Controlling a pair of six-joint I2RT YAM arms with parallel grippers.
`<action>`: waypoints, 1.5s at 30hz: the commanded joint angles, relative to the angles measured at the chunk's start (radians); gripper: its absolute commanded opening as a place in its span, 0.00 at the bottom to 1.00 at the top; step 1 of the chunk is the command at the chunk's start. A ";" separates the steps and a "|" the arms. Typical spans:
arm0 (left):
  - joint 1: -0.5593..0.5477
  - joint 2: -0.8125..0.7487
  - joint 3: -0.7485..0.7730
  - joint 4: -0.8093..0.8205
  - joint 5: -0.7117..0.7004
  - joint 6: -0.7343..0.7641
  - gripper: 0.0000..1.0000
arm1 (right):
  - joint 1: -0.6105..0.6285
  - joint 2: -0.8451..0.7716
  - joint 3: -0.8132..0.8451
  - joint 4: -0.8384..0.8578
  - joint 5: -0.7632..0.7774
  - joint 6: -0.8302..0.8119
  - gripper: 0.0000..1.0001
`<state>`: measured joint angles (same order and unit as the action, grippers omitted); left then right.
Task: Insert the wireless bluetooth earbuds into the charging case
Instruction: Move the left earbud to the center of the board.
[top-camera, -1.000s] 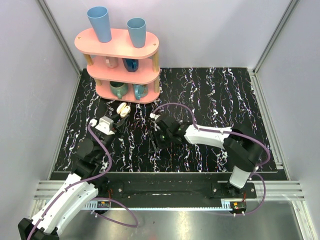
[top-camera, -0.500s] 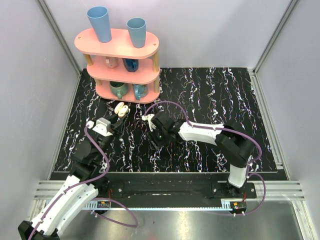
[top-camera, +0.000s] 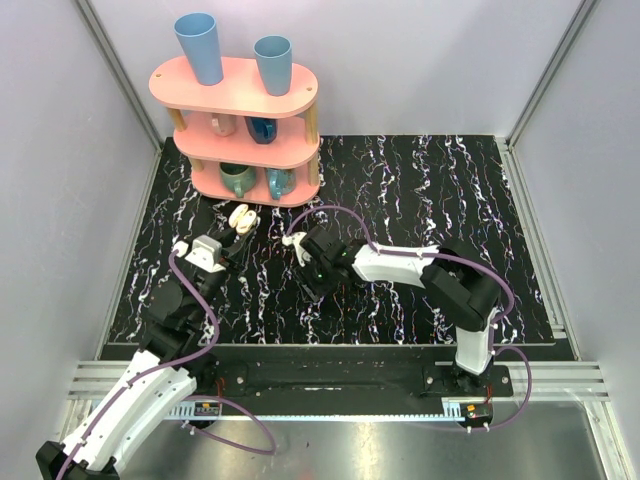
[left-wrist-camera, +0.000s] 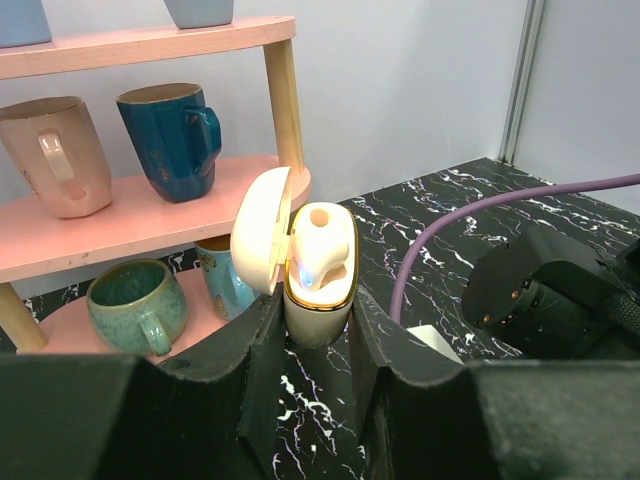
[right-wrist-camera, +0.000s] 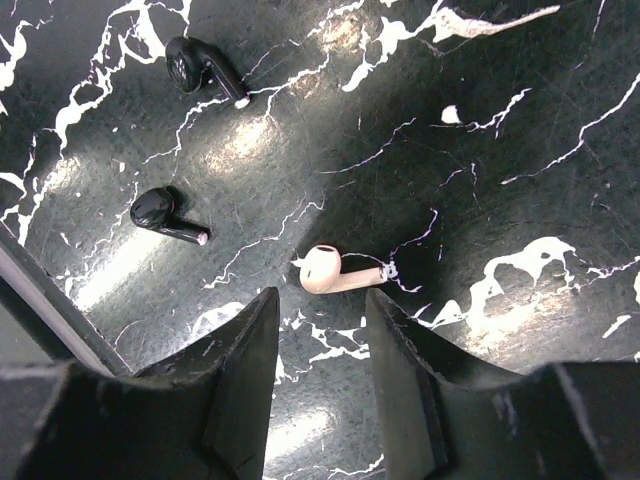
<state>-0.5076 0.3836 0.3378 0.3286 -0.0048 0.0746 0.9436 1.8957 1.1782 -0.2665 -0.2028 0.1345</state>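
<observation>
left fingers (left-wrist-camera: 314, 305): black and blocky, closed against both sides of the charging case (left-wrist-camera: 318, 322), gripping its lower half.
charging case: cream-white, upright, gold rim round the mouth, lid hinged open and swung to the left. Seen from above (top-camera: 241, 217), just in front of the shelf's lowest tier, at the far left of the desk. Cannot tell whether the base touches the desk.
seated earbud (left-wrist-camera: 320, 252): cream-white, standing in the open mouth of the case, rounded head up. Rest of the case's inside hidden behind it.
right fingers (right-wrist-camera: 320, 300): spread apart, holding nothing, pointed down at the desk.
loose earbud (right-wrist-camera: 325, 270): cream-white, lying flat on the desk just ahead of the gap between the right fingers, touching neither; head to the left, stem to the right in the right wrist view.
black earbuds (right-wrist-camera: 155, 212): two, flat on the desk, up and left of the loose earbud in that view, apart from each other; farther black earbud (right-wrist-camera: 195, 65) near the top edge.
desk (top-camera: 450, 200): black marble pattern with white veins.
right arm (left-wrist-camera: 550, 300): black wrist to the right of the case in the left wrist view, purple cable (left-wrist-camera: 480, 215) arching above.
shelf (top-camera: 235, 90): pink, three tiers, wooden posts, behind the case.
mugs: pink mug (left-wrist-camera: 55, 150) and dark blue mug (left-wrist-camera: 170, 135) on the middle tier; green mug (left-wrist-camera: 130, 305) on the lowest tier; pale blue mug (left-wrist-camera: 222, 280) partly hidden behind the lid.
tumblers (top-camera: 198, 45): two, blue, standing on the top tier.
</observation>
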 joint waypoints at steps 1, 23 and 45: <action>0.000 -0.002 0.015 0.027 -0.014 -0.006 0.00 | 0.000 0.009 0.046 0.019 0.005 -0.021 0.47; 0.000 -0.041 0.015 0.013 -0.032 -0.007 0.00 | 0.001 -0.011 0.054 0.093 -0.010 0.234 0.45; 0.000 -0.017 0.023 0.020 -0.026 -0.004 0.00 | 0.006 0.037 0.051 0.075 -0.083 0.211 0.45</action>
<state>-0.5076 0.3580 0.3378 0.3141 -0.0120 0.0734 0.9436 1.9545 1.2190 -0.1776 -0.2573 0.3523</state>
